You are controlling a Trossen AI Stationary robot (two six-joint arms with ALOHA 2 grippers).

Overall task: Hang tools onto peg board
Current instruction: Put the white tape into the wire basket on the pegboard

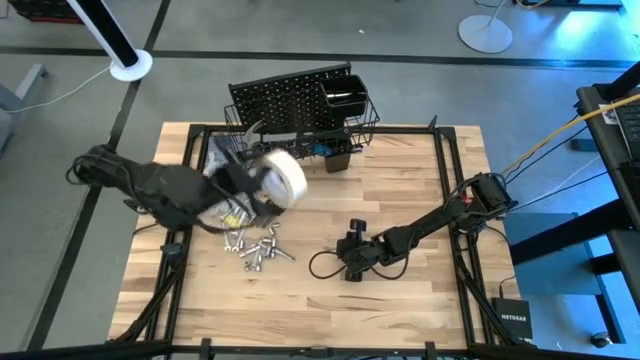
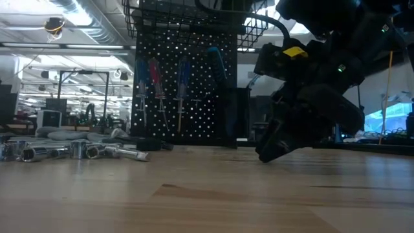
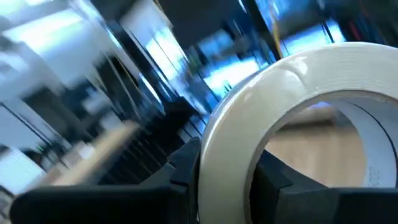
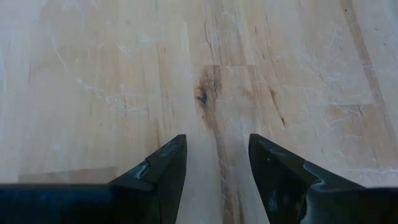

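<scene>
A white tape roll point(image 1: 281, 178) hangs high over the table's left half, in front of the black peg board point(image 1: 290, 100), with my left gripper point(image 1: 262, 186) shut on it. Red point(image 2: 154, 77) and blue point(image 2: 183, 77) screwdrivers hang on the peg board point(image 2: 187, 84). Silver wrenches and sockets point(image 1: 256, 249) lie in a loose pile on the wood below the left arm. My right gripper point(image 1: 352, 252) stands open just above the table's middle, its fingers point(image 4: 163, 174) pointing down at bare wood with nothing between them. My left gripper pinches the roll's wall point(image 3: 224, 155), one finger point(image 3: 277, 183) inside the hole and the other point(image 3: 177, 171) on the outer band. The fingers reach in level from the table's left side. The roll is lifted clear of the table, standing on edge beyond the fingers.
A black wire basket point(image 1: 352, 100) spans the board's width, with a square cup at the right part. Grey cloth point(image 2: 65, 134) lies at the far left by the board's foot. Black frame rails point(image 1: 455, 190) border the table. Open wood lies between the pile and the right gripper.
</scene>
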